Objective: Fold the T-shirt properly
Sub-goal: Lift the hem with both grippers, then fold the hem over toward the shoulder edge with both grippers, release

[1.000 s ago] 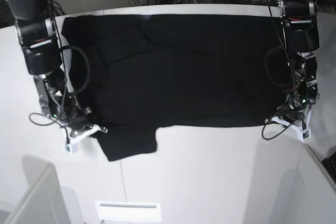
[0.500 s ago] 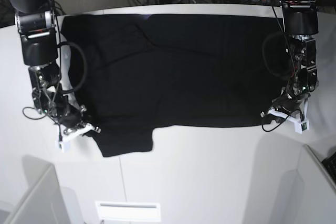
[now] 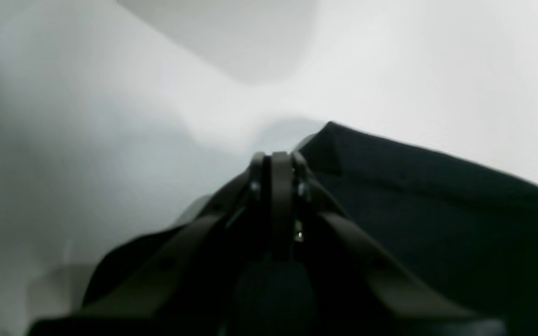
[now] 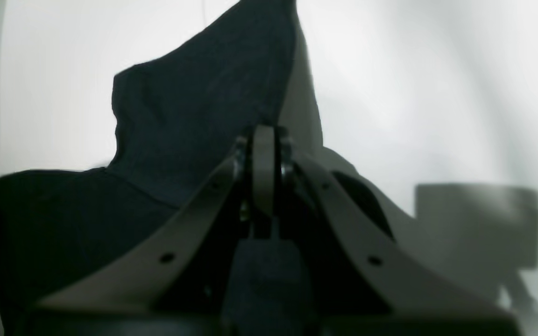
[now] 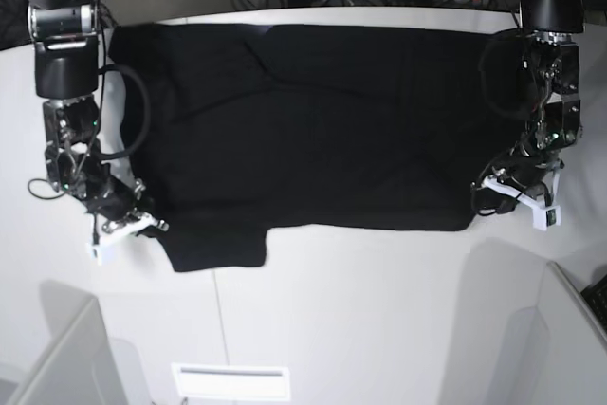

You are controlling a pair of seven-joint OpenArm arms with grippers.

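Since the earlier frames both grippers rose a little. Right gripper (image 5: 142,225) clamped on lower-left sleeve; left gripper (image 5: 486,198) clamped on lower-right hem. Pull evenly, keep the hem taut.

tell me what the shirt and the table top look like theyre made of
T-shirt: soft matte black cloth, likely cotton knit; it lies limp with shallow creases. Table: smooth white hard surface, perhaps laminate or painted board; it shows soft shadows and a faint sheen.
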